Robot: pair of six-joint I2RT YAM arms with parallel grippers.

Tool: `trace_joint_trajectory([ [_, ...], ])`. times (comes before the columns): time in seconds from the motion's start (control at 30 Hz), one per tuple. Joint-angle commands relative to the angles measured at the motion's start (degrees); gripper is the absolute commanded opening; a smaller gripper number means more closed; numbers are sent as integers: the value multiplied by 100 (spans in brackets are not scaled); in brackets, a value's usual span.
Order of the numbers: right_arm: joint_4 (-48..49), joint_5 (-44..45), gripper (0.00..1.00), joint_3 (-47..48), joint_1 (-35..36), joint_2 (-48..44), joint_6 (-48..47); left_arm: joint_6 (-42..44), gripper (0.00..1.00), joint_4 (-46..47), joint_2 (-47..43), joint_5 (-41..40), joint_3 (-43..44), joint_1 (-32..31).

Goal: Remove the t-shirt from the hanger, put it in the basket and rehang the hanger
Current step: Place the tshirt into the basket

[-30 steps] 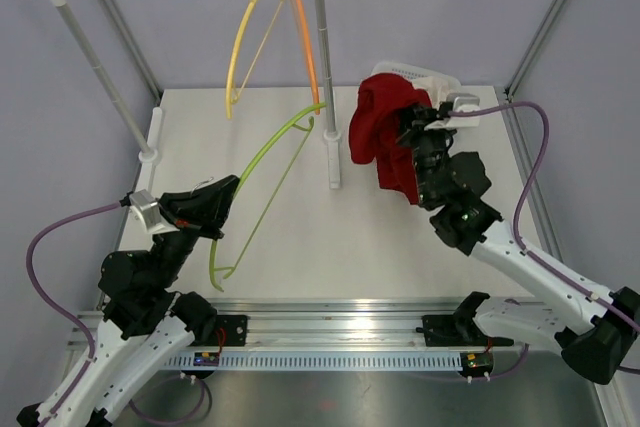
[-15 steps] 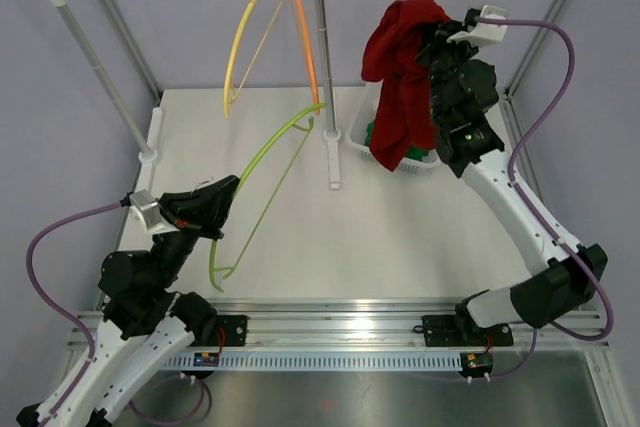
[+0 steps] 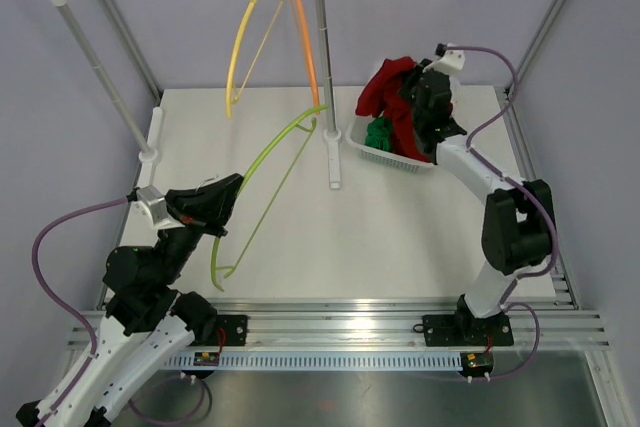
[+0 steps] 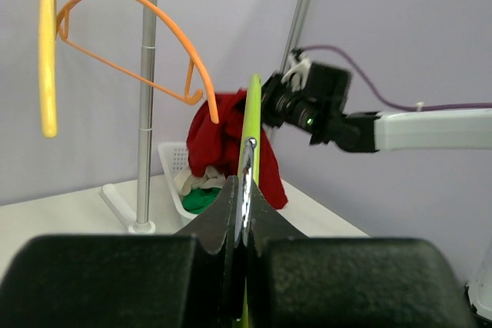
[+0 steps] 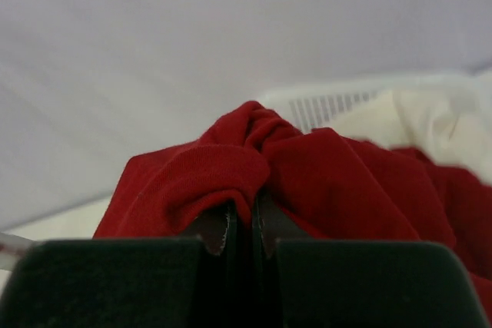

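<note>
The right pincer (image 5: 244,219) is clamped together on a bunched fold of the red t-shirt (image 3: 384,88). In the right wrist view the cloth wells up directly above the 2 closed fingers (image 5: 221,234) and spreads out to both sides of them. Below this pincer sits the white basket (image 3: 362,145), and the lower part of the t-shirt hangs down into it. A green garment (image 3: 380,134) lies in the basket just beside the shirt. Beyond the pincer, to its right, a pale cloth (image 5: 430,120) shows in the basket.

The left pincer (image 4: 244,190) is closed on the thin rim of the green hanger (image 3: 266,151), gripping it edge-on. From this pincer the hanger runs forward and upward, and its far end comes close to the upright post of the rack (image 3: 323,67); whether they touch cannot be told. Ahead of the left pincer and above it, the orange hanger (image 4: 154,17) and the yellow hanger (image 4: 48,51) hang from the rack's rail.

The t-shirt is well apart from the green hanger, ahead of the left pincer and far to its right, past the post, over the far side of the table (image 3: 400,232).
</note>
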Motion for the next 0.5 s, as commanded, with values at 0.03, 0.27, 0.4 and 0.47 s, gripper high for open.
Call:
trace_joint_trajectory([
  [0.03,424,89,0,-395,-21,772,752,63,0,316,-58,-62,93,2],
  [0.27,-515,555,0,174,-73,2178,1393,46,0,316,-15,-27,102,2],
  [0.4,-1176,450,0,519,-73,2435,1297,46,0,299,12,-53,102,2],
  [0.47,-1001,493,1,344,-73,2278,1288,46,0,299,-6,-79,93,2],
])
